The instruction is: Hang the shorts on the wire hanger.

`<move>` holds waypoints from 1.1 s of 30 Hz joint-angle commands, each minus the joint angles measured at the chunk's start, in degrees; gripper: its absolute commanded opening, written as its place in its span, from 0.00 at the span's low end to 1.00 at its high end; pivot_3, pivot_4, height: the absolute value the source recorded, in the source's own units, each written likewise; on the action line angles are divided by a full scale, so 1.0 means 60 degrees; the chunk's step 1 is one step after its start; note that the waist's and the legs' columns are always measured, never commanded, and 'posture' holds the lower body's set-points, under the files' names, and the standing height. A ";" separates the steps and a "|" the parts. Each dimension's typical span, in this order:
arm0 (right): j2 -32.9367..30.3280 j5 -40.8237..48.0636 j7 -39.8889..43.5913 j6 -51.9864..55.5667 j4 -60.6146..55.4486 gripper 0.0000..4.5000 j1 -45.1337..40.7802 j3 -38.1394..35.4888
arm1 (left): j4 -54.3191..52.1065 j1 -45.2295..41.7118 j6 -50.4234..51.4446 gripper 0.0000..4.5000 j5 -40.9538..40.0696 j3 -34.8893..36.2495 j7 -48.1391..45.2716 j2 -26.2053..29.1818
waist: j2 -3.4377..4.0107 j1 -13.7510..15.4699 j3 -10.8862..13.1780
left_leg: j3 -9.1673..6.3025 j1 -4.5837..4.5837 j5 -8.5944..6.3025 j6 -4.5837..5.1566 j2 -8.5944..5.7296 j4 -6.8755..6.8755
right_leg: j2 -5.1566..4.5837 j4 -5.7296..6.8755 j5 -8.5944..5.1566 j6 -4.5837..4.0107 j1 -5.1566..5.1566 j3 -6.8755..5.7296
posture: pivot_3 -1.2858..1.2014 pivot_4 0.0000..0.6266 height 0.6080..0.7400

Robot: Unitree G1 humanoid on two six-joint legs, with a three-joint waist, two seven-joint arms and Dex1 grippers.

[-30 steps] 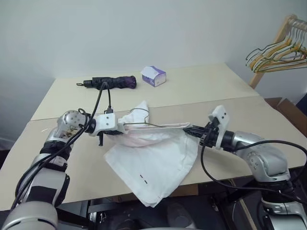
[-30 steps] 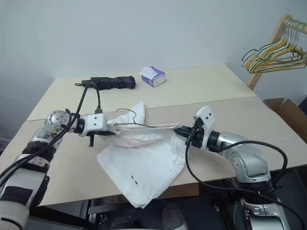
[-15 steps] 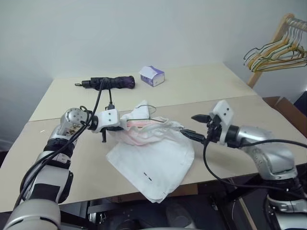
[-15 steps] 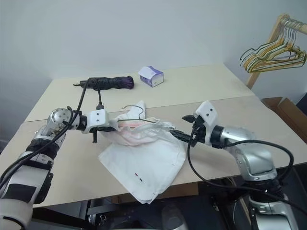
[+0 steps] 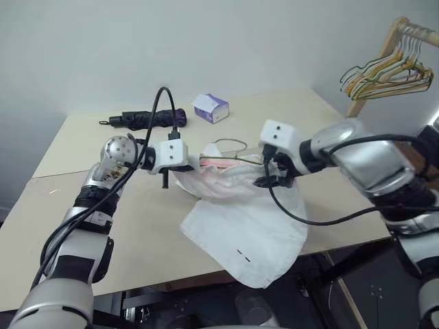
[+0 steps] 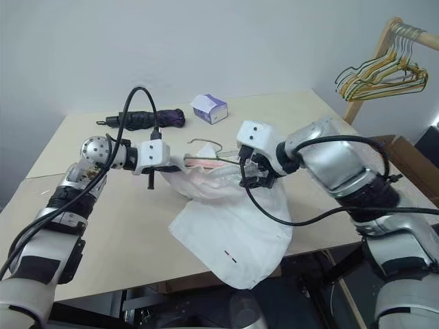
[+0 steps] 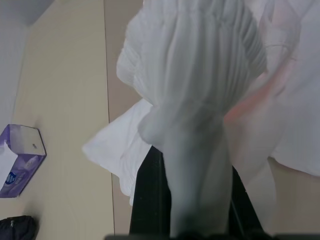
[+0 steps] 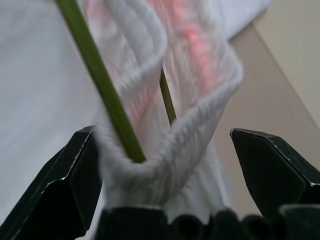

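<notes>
The white shorts [image 5: 241,227] lie partly on the table, their gathered waistband lifted between my two grippers. My left gripper [image 5: 199,163] is shut on the waistband's left end; in the left wrist view the bunched cloth [image 7: 196,75] covers its fingers. The thin greenish wire hanger [image 5: 235,158] runs inside the waistband, its hook [image 6: 206,142] sticking up behind it. My right gripper [image 5: 265,180] stands open at the waistband's right end. In the right wrist view a fold of waistband [image 8: 200,135] and the hanger's wire [image 8: 100,75] sit between its spread fingers [image 8: 75,170].
A purple-and-white tissue box [image 5: 210,107] and a folded dark umbrella [image 5: 147,118] lie at the back of the beige table [image 5: 130,226]. A wooden rack with several hangers [image 5: 384,68] stands at the far right, beyond the table's edge.
My right gripper has opened, letting go of the waistband's end, then swung up and left over it. The left gripper has lifted its end slightly. The camera has turned to the right.
</notes>
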 commanded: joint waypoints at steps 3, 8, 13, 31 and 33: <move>-0.0033 -0.0709 0.0393 -0.0709 0.0271 0.71 -0.0273 0.0139 | -0.0563 -0.0058 -0.0044 0.00 -0.0196 0.0292 0.0036 0.0251 | 0.0000 0.0001 0.0000 | 0.0000 -0.0003 0.0000 0.0001 0.0000 0.0001 | 0.0000 0.0003 0.0003 -0.0004 0.0000 -0.0001 | 0.37 0.00 1.00; -0.0009 -0.0813 0.0756 -0.0839 0.0236 0.35 -0.0223 -0.0117 | -0.0532 -0.0041 -0.0066 0.00 -0.0189 0.0273 0.0040 0.0282 | 0.0000 -0.0002 0.0000 | -0.0001 0.0003 0.0000 0.0000 0.0001 0.0004 | 0.0002 0.0004 -0.0003 0.0007 0.0002 -0.0003 | 0.37 0.00 1.00; -0.0111 -0.0428 0.1140 -0.0621 -0.0269 0.00 -0.0011 -0.0626 | -0.0424 0.0022 -0.0325 0.00 -0.0287 0.0249 -0.0196 0.0280 | 0.0000 -0.0013 0.0000 | -0.0001 0.0001 0.0000 0.0000 0.0002 0.0005 | 0.0002 0.0003 -0.0003 0.0005 0.0000 -0.0003 | 0.36 0.00 1.00; -0.0231 0.2303 0.0470 0.2658 -0.2939 0.00 0.2794 -0.4020 | 0.0958 -0.0931 -0.0214 0.89 -0.1448 0.1606 0.0232 0.0026 | -0.0003 -0.0121 -0.0002 | -0.0001 0.0000 0.0000 0.0000 0.0003 0.0010 | 0.0001 0.0002 -0.0018 0.0032 0.0005 -0.0005 | 0.35 0.00 1.00; -0.0094 0.2546 0.0101 0.3084 -0.3257 0.00 0.3170 -0.4464 | 0.0894 -0.0919 -0.0231 1.00 -0.1482 0.1682 0.0234 0.0058 | -0.0003 -0.0127 -0.0002 | -0.0001 -0.0001 0.0000 0.0000 0.0003 0.0010 | 0.0001 0.0002 -0.0016 0.0028 0.0005 -0.0005 | 0.34 0.00 1.00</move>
